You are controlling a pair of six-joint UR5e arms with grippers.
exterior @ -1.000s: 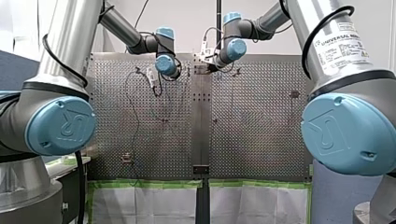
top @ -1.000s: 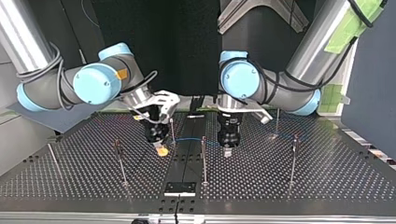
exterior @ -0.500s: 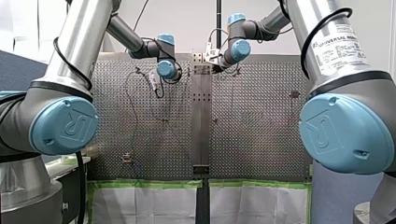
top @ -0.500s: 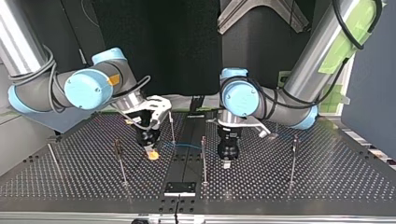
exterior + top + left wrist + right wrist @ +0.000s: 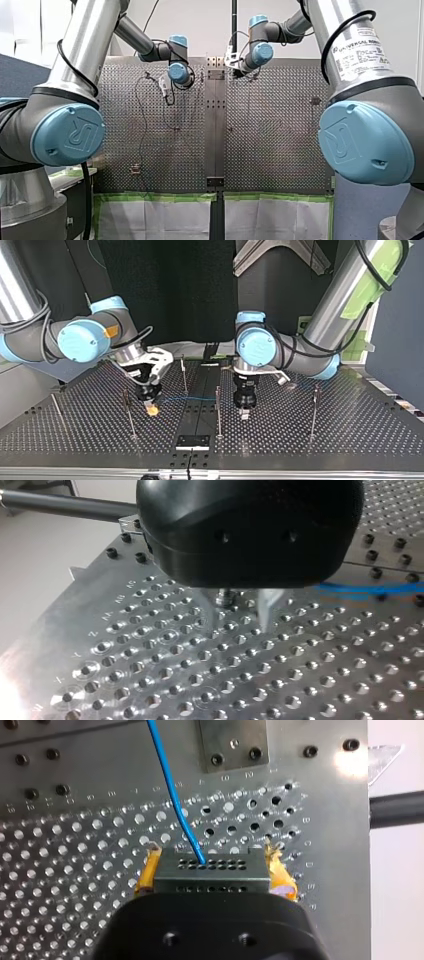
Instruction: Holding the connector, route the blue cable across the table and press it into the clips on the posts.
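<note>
Right gripper (image 5: 212, 856) was clenched on the connector (image 5: 212, 875), a dark boxy block with rows of small holes, squeezed between soft yellow pads (image 5: 145, 874). The blue cable (image 5: 172, 795), thin, smooth and flexible, left the connector's face and, in the top view, ran low above the tabletop (image 5: 300, 440) toward the middle post (image 5: 218, 412), near the left gripper (image 5: 240, 611). I could not tell if it sat in any clip. Left gripper was released, its tapered metal fingers (image 5: 266, 609) apart and holding nothing, hanging close over the shiny perforated metal with the cable just beside it. Risks, judged: the thin cable could kink or pull out where it enters the connector if tensioned too hard. It could also snag on a slim upright post or ride over a clip instead of seating. The block could twist in the soft pads, and the left fingers could scrape the tabletop.
</note>
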